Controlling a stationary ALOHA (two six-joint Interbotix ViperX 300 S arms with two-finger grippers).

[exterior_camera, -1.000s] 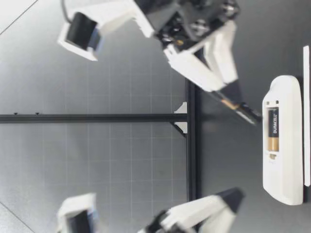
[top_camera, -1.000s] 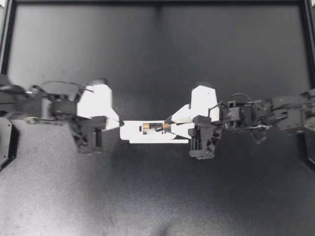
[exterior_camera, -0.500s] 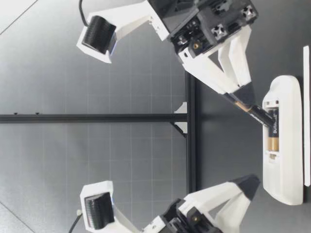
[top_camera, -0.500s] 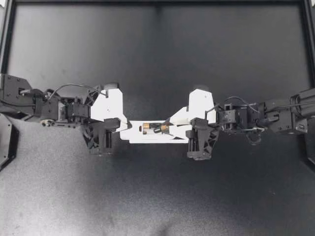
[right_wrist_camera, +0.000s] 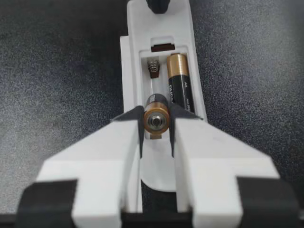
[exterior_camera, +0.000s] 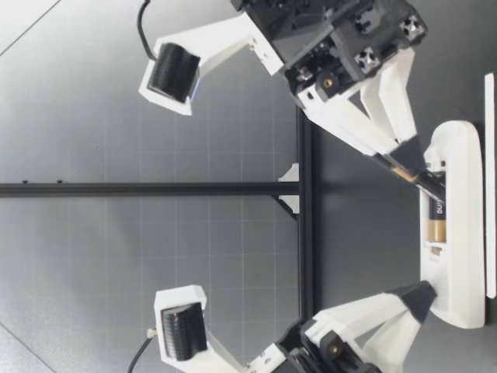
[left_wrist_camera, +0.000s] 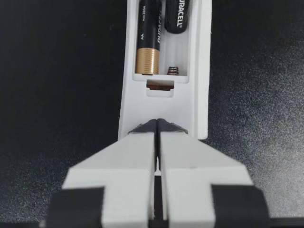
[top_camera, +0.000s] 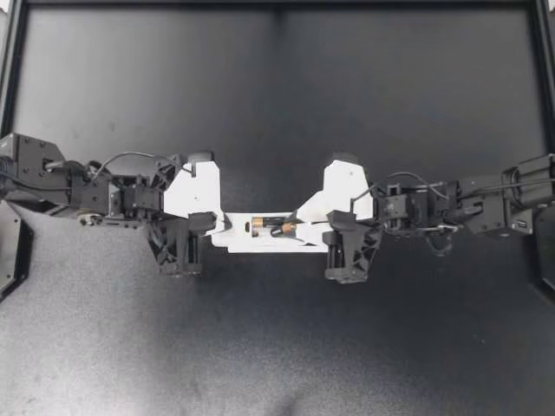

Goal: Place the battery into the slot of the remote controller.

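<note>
The white remote [top_camera: 260, 239] lies back up between my two grippers. One battery [left_wrist_camera: 148, 42] is seated in its open slot [right_wrist_camera: 153, 85], and a bare spring [right_wrist_camera: 152, 66] shows in the lane beside it. My right gripper [top_camera: 293, 225] is shut on a second battery [right_wrist_camera: 157, 118], tilted, with its far end dipping into that lane. In the low view this held battery [exterior_camera: 425, 180] touches the remote [exterior_camera: 458, 264] beside the seated battery [exterior_camera: 437, 221]. My left gripper [top_camera: 214, 227] is shut with nothing in it, its tips [left_wrist_camera: 157, 124] resting on the remote's near end.
A thin white plate [exterior_camera: 489, 186] lies along the remote's near side. The dark mat [top_camera: 277, 104] is bordered by a black frame [top_camera: 277, 4]. A black rail [exterior_camera: 306, 233] runs behind the arms in the low view.
My left arm has moved in, bringing its shut tips onto the remote's end. My right gripper has come down and nearer, bringing the tilted battery into the slot.
</note>
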